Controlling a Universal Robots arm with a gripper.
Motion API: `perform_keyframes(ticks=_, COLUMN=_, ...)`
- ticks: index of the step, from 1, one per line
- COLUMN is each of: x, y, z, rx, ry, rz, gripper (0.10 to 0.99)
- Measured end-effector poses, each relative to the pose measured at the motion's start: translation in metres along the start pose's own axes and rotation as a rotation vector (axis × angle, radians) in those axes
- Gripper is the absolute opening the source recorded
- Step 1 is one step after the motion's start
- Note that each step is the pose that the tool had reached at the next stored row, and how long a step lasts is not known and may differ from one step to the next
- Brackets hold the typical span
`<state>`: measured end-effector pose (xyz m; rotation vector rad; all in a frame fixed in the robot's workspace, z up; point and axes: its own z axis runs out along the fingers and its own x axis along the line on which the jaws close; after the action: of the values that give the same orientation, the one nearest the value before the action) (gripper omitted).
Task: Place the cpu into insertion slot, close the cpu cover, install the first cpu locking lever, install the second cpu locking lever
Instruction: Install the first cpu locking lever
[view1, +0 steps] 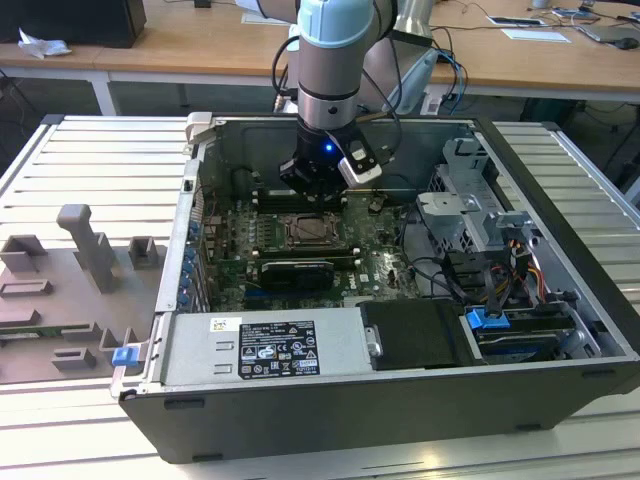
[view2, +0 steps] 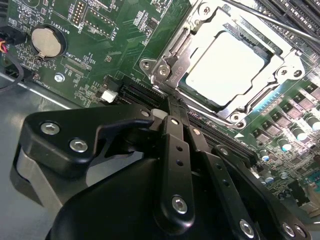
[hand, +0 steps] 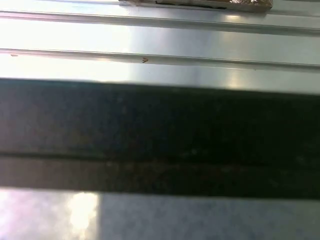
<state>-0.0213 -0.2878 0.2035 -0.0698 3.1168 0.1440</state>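
A ribbed metal tabletop (view1: 90, 160) is carrying an open computer case (view1: 400, 400) and grey fixture blocks (view1: 85, 250).

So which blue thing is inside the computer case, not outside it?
The blue clip among the drive cables, toward the exterior view's right. The other blue piece sits outside the case wall, beside the grey blocks on the exterior view's left.

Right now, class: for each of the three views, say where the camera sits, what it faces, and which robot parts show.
Exterior view: off the arm, above the open computer case; arm and tool over the cpu.
Second wrist view: on the arm, facing the cpu under the cpu cover; black tool linkage shows.
First wrist view: faces a ribbed metal surface and a dark band.
Shared: cpu, exterior and second wrist views.
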Motion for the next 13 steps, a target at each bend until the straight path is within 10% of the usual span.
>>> perform_keyframes(ticks=13, x=0.0000, y=-0.0001, z=0.0020, rx=0.006, ry=0.0003, rz=0.000, gripper=0.106)
